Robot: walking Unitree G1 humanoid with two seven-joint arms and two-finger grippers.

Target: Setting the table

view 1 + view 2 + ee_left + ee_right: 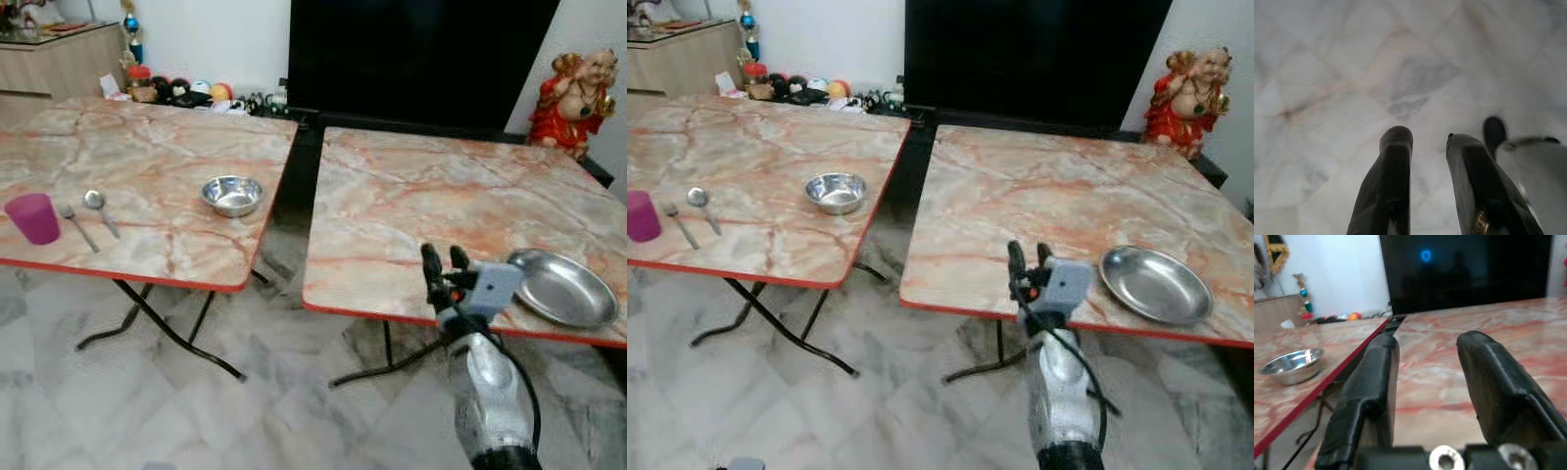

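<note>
On the left surface (147, 157), from left to right, stand a purple cup (33, 217), a fork (76, 225), a spoon (99, 210) and a steel bowl (232, 195). The left claw (1427, 147), fingers narrowly parted and holding nothing, points down at the marble floor (1352, 73). The right arm is raised forward, its right claw (446, 260) parted and empty above the near edge of the right surface (431, 196), just beside the steel plate (562, 287); its wrist view also shows the bowl.

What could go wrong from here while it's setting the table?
The steel plate lies close to the near red edge of the right table, so a push from the right gripper might slide it off. The bowl also sits near the left table's edge by the gap and could tip in.
</note>
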